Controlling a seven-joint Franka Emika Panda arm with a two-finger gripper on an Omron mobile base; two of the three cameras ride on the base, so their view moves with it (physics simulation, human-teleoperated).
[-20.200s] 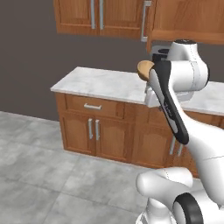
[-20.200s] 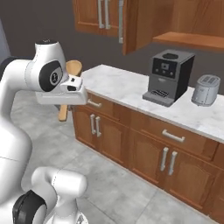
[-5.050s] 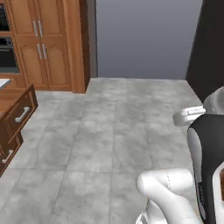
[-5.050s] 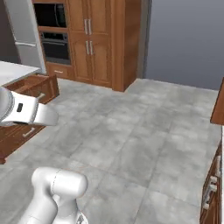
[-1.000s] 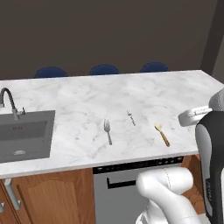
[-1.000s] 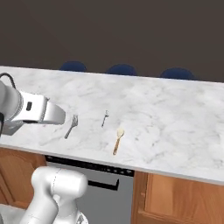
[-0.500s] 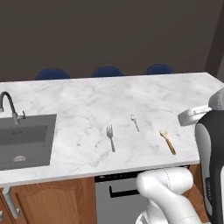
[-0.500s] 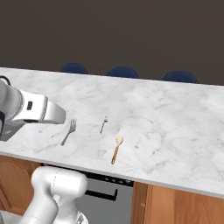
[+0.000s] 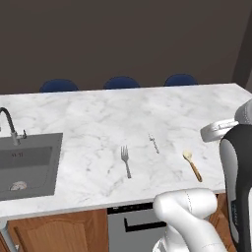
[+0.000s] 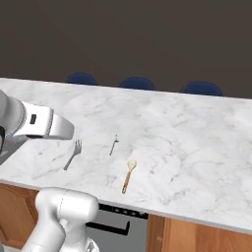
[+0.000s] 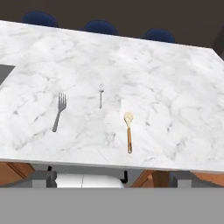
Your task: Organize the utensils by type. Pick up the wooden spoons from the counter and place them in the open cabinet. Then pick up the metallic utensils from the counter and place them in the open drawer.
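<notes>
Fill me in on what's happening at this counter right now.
The robot is parked at the white marble counter with nothing in its gripper; the jaws are open. Three utensils lie in a loose row near the counter's front edge: a grey metal fork, a smaller thin metal utensil, and a wooden spoon with its pale bowl pointing away from the robot. None of them is being touched. A sink is set into the counter off to the left.

Grey fork (image 11: pixel 59 110), thin metal spoon (image 11: pixel 100 96) and wooden spoon (image 11: pixel 128 131) (pale bowl) flat, apart, on marble counter (image 11: pixel 175 87).
</notes>
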